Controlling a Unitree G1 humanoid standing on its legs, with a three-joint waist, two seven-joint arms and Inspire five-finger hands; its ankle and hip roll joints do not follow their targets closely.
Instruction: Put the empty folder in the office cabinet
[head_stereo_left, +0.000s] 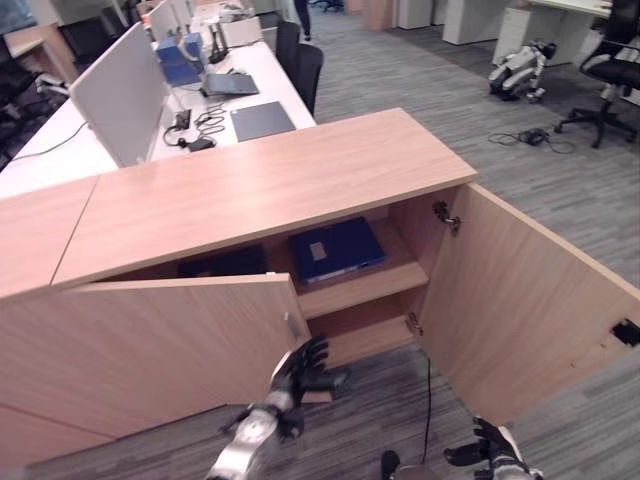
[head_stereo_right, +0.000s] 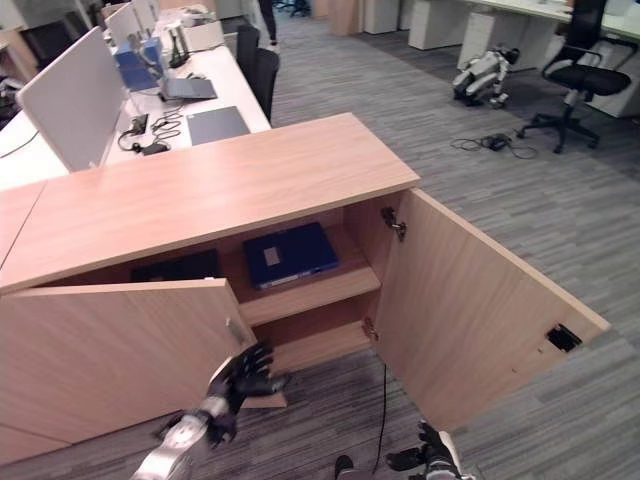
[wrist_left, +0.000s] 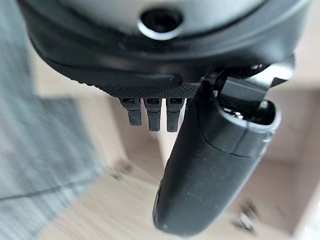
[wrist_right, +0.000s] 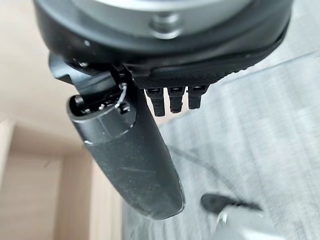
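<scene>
A dark blue folder (head_stereo_left: 337, 250) with a pale label lies flat on the upper shelf inside the wooden office cabinet (head_stereo_left: 260, 185). Both cabinet doors stand open: the left door (head_stereo_left: 150, 345) and the right door (head_stereo_left: 520, 300). My left hand (head_stereo_left: 300, 372) is open at the lower corner of the left door, fingers spread, holding nothing. My right hand (head_stereo_left: 490, 452) hangs low over the carpet in front of the right door, open and empty. A second dark item (head_stereo_left: 222, 263) sits on the same shelf to the left of the folder.
Behind the cabinet stand desks (head_stereo_left: 230, 90) with a screen, laptops and cables. A black office chair (head_stereo_left: 612, 70) and a small legged robot (head_stereo_left: 518, 68) are on the grey carpet at the far right. The lower shelf (head_stereo_left: 360, 335) is bare.
</scene>
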